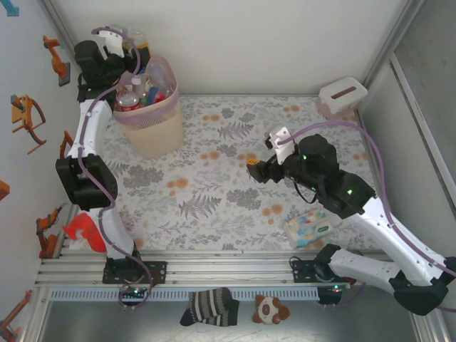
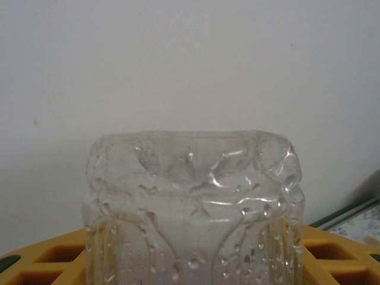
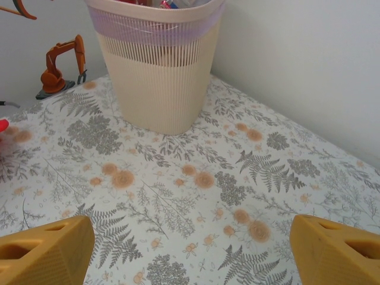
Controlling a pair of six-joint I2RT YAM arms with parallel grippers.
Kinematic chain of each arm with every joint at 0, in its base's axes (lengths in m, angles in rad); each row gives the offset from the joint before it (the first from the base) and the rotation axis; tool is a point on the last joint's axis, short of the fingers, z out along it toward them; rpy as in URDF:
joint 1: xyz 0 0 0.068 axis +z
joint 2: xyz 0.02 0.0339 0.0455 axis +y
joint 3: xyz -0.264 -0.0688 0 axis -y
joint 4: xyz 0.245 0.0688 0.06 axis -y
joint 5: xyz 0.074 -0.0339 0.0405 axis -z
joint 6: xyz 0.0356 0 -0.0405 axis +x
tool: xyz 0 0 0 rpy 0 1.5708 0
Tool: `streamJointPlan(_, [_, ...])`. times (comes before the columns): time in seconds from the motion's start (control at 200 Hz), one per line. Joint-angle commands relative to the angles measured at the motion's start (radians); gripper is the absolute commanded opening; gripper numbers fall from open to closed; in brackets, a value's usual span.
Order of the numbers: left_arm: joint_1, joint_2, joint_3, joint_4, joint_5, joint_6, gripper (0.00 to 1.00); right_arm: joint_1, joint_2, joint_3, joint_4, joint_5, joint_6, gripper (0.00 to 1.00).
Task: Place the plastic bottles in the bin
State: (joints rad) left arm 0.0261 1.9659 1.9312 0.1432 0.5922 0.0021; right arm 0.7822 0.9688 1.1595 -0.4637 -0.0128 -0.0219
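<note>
Clear bottle [image 2: 193, 208] fills the left wrist view, ribbed base towards the camera and droplets on the inside. A yellow finger [image 2: 53, 255] sits on each side of it, and a white wall [image 2: 190, 59] is behind.

Left gripper [image 1: 127, 41] is closed partway on that bottle and holds it in the air over the far-left rim of the bin [image 1: 153, 132].

Bin stands at the table's far-left corner with its pink liner [image 1: 142, 117] folded over the rim. More bottles [image 1: 139, 92] are piled inside it, red labels showing.

Left arm:
- rises from its base at the near edge
- elbow is at the table's left side
- forearm reaches to the back, with the wrist above bin height

Right gripper [image 1: 258, 171] is wide open and empty, over the middle of the table [image 1: 214, 192] and well apart from the bin. Its wrist view looks between both yellow fingers [image 3: 44, 252] at the bin's ribbed wall [image 3: 160, 77].

Right arm:
- elbow is swung out to the near right
- forearm angles back in towards the centre

Wipes pack [image 1: 310, 228] lies near the right base, tissue box [image 1: 342, 96] at the far right.
</note>
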Motion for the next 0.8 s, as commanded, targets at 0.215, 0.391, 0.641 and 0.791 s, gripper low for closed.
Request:
streamJointPlan(0.215, [0.026, -0.037, -0.178, 0.148, 0.036, -0.071, 0.68, 0.004, 0.023, 0.050, -0.002, -0.001, 0.022, 0.84])
streamJointPlan(0.391, [0.031, -0.057, -0.235, 0.184, 0.034, -0.083, 0.68, 0.004, 0.021, 0.060, -0.009, -0.003, 0.033, 0.83])
streamJointPlan(0.641, [0.040, -0.123, -0.278, 0.194, 0.016, -0.063, 0.79, 0.004, 0.014, 0.064, -0.005, -0.004, 0.036, 0.83])
streamJointPlan(0.791, [0.041, -0.159, -0.247, 0.144, 0.007, -0.022, 0.82, 0.005, 0.021, 0.071, -0.001, -0.009, 0.035, 0.83])
